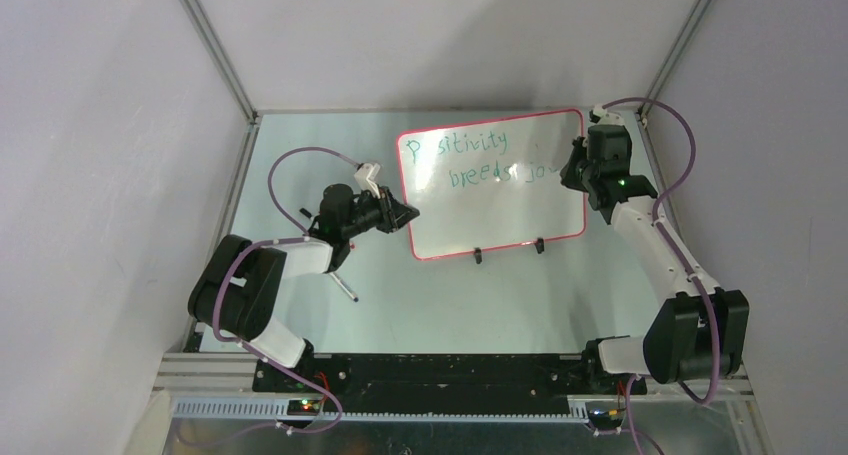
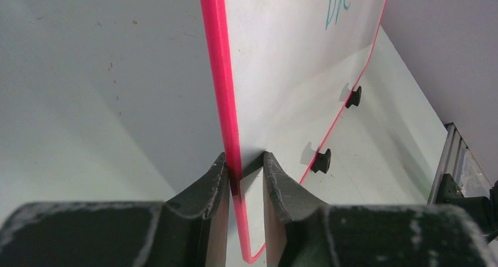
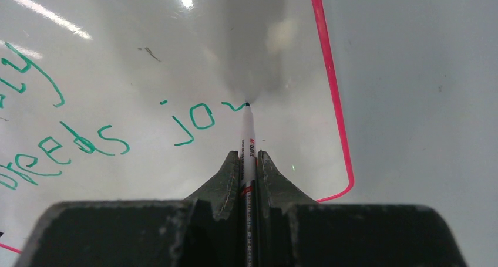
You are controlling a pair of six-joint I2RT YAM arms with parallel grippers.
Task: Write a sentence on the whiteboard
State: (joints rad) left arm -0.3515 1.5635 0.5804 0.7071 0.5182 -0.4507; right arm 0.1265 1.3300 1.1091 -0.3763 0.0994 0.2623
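Observation:
The whiteboard [image 1: 500, 215], white with a red-pink rim, stands tilted on the table. The sentence [image 1: 470, 155] in green reads "Positivity" over "breeds jo" with one more short stroke begun. My left gripper [image 1: 408, 213] grips the board's lower left edge. In the left wrist view its fingers [image 2: 214, 179] straddle the red rim [image 2: 220, 73] near the corner. My right gripper [image 1: 568, 170] is at the board's right side, shut on a white marker [image 3: 249, 138]. The marker's tip touches the board just right of "jo" [image 3: 197, 123].
Two small black feet [image 1: 478, 256] [image 1: 540, 245] prop the board's lower edge. A thin grey stick [image 1: 345, 287] lies on the table beside the left arm. Grey enclosure walls and metal rails [image 1: 215, 50] bound the table on three sides.

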